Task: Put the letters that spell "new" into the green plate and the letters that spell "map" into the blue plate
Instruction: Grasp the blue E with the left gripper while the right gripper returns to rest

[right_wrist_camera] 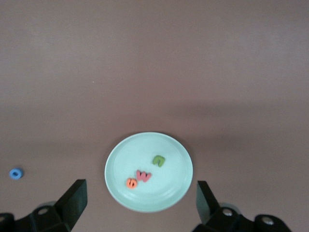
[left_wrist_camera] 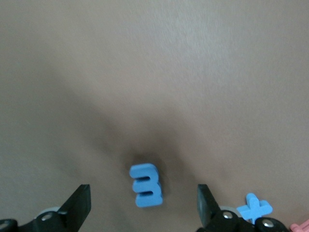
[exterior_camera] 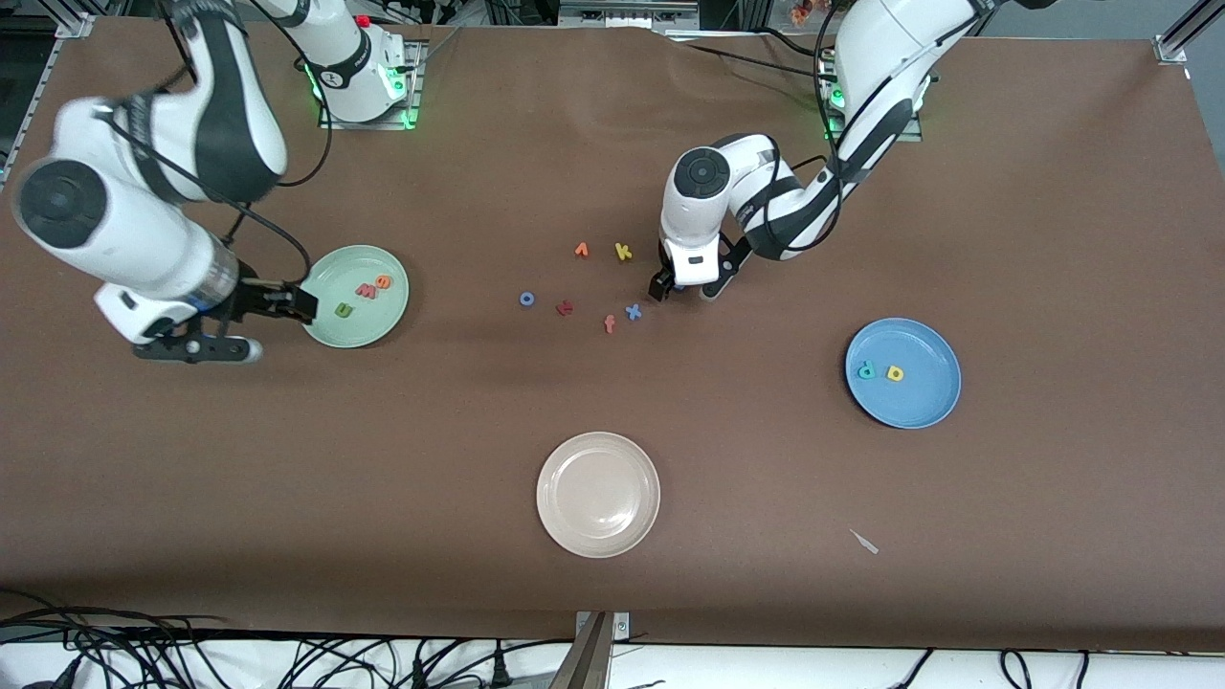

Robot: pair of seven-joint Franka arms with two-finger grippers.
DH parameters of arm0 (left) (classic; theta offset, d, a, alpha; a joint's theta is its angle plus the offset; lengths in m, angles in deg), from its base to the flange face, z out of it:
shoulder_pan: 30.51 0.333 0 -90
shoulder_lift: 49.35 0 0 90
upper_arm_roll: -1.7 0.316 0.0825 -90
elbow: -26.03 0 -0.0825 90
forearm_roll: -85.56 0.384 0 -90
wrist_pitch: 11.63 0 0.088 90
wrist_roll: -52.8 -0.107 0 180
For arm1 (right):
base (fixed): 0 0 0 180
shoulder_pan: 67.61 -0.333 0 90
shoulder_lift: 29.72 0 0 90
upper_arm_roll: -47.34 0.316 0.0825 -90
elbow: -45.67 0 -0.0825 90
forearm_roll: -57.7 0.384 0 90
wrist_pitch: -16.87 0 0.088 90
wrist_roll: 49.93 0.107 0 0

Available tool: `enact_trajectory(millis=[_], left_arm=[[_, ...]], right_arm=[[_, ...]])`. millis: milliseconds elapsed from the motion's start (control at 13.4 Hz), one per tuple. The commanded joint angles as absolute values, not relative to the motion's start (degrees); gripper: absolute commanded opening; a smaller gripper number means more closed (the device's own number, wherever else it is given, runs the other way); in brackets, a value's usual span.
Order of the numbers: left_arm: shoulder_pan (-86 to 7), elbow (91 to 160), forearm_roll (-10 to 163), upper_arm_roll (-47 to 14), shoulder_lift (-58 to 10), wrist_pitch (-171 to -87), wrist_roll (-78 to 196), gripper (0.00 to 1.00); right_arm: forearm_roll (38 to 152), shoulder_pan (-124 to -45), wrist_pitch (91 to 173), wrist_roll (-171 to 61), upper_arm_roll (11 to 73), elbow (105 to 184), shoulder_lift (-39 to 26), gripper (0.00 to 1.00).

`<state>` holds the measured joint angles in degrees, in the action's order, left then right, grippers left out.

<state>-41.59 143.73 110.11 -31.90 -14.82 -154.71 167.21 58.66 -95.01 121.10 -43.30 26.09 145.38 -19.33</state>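
Brown table [exterior_camera: 612, 574], m [left_wrist_camera: 146, 185] between left hand [left_wrist_camera: 145, 205] fingers [left_wrist_camera: 79, 205]

The left gripper [exterior_camera: 683, 288] stood low over the table with jaws wide, straddling the blue m [left_wrist_camera: 146, 185]; bare cloth flanked the letter between the fingers. The blue x [exterior_camera: 634, 311] lay just beside one finger. The right gripper [exterior_camera: 251, 325] hung open at the green plate [exterior_camera: 330, 330] rim.

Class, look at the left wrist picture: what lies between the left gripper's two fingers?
The blue m lies on the bare brown table between the open left gripper's fingers, touching neither. The left wrist view shows this.
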Motion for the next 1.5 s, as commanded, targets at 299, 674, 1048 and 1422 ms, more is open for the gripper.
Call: enact_trajectory(millis=[299,674,1048,1422], left_arm=[[-42.6,141.5,113.4,-31.1,-12.2,-154.6,169.5,0.73],[-42.6,141.5,113.5,-30.0,-12.1,-154.6,168.9,0.35],[-42.2,139.9,113.5,-29.9,-12.5,-151.5,165.9,0.00],[-40.6,129.1,105.7,-30.4,-12.5,-131.6,145.5,0.00]], right_arm=[[58.8,-71.4,111.6,-49.5,43.3,143.5,-33.8,1.00],[58.9,-70.9,109.8,-51.2,43.2,142.4,-32.7,1.00],[58.4,-70.7,109.6,-51.4,42.8,140.3,-31.4,1.00],[58.4,-70.7,107.4,-51.5,42.9,140.2,-31.2,1.00]])
